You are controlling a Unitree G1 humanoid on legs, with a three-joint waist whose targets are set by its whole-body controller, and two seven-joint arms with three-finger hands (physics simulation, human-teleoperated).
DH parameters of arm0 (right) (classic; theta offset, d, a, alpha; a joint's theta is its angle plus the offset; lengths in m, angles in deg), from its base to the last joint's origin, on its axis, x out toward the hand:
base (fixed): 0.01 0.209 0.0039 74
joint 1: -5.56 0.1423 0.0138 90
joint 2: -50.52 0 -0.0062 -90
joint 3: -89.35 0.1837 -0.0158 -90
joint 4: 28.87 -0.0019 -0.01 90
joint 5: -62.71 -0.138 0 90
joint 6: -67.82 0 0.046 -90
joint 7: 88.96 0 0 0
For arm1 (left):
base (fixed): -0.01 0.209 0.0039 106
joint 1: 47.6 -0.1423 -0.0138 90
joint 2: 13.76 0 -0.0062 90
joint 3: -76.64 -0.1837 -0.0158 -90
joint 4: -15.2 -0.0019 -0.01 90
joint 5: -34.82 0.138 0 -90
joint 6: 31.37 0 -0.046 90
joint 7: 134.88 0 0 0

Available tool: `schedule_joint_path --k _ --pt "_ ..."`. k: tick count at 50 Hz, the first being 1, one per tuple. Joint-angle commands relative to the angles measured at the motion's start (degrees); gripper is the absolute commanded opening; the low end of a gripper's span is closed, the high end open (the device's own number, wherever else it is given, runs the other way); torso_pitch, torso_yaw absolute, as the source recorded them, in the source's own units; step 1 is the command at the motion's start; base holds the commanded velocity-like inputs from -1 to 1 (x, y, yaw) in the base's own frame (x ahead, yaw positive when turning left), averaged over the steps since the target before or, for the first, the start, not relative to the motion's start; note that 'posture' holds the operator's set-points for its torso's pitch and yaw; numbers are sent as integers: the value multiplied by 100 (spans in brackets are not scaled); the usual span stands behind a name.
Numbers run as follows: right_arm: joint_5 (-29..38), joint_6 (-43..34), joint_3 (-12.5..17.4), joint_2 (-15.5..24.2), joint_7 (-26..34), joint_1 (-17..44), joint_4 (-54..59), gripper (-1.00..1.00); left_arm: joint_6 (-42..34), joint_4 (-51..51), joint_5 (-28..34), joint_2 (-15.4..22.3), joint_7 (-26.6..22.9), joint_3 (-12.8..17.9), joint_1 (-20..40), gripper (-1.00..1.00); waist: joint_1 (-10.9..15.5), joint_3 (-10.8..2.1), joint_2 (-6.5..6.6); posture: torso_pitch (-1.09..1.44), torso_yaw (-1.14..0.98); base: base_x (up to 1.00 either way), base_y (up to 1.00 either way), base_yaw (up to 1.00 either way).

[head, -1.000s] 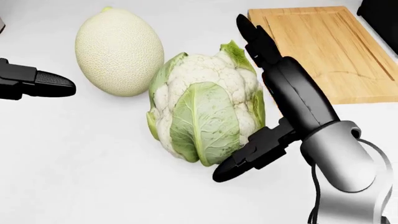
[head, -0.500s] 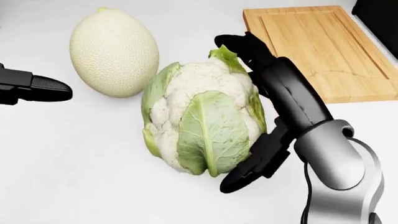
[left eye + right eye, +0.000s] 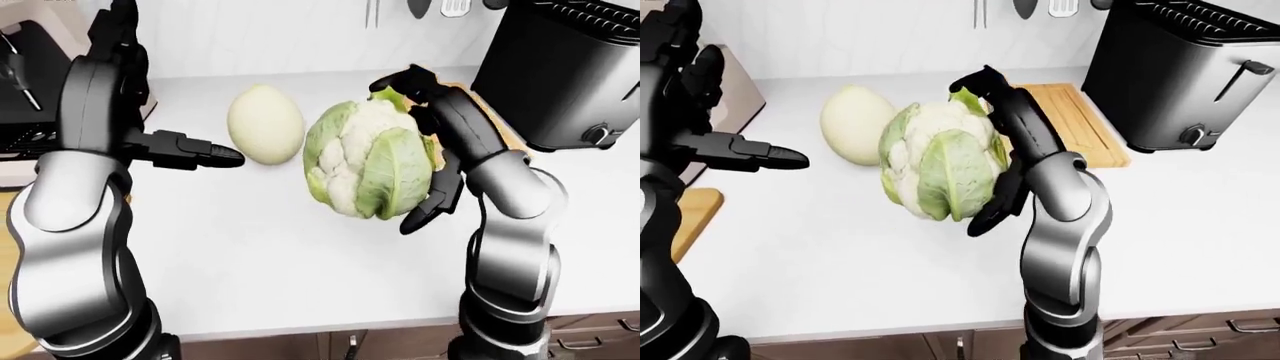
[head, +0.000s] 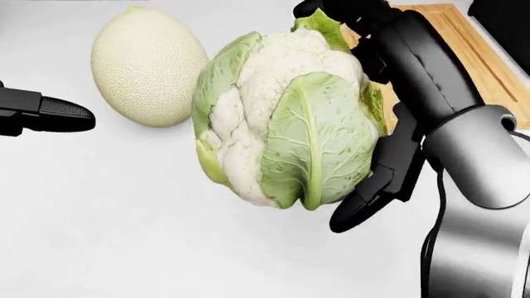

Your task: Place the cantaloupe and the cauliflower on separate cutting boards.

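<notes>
No writing or brand can be read anywhere; the right hand (image 4: 365, 118) is clamped on the cauliflower (image 4: 286, 115), fingers curled over its top and thumb under its right side, and has raised it clear of the white bench (image 3: 840, 255), higher than half a second ago; the cutting board (image 3: 1065, 124) is largely hidden behind the arm in the head view; the cantaloupe (image 4: 145, 65) lies on the bench left of the cauliflower; the left hand (image 3: 165, 139) hovers beside it, fingers held together, holding nothing.
</notes>
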Motion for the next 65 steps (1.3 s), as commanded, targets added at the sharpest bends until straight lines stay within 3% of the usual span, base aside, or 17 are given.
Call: schedule_joint_path --k 1,14,24,33,43,55,65 --pt "-70 64 87 76 -295 341 -15 -100 172 119 32 63 53 53 147 100 3 -141 12 0 0 0 0 0" --pt "-696 846 524 826 -2017 1615 2453 -100 47 154 -6 165 -2 84 255 100 -24 -101 35 0 0 0 0 0" --pt "-702 1405 581 1357 -3119 2208 4127 -100 57 137 -5 157 7 57 257 100 10 -115 -19 0 0 0 0 0" --pt "-799 2271 654 1633 -4227 2807 6193 -100 88 145 5 109 21 60 209 100 33 -165 -43 0 0 0 0 0" --pt "-868 2781 706 1911 -5185 3210 7625 -100 74 202 -12 118 6 85 155 100 48 -185 -40 0 0 0 0 0" --pt "-1248 3207 690 1965 -6013 3453 8769 -100 64 144 3 153 -5 61 217 100 69 -154 -79 0 0 0 0 0" --pt "-1406 3135 671 1971 -6030 3344 8716 -96 -26 244 5 196 -55 109 212 100 64 -142 -72 0 0 0 0 0"
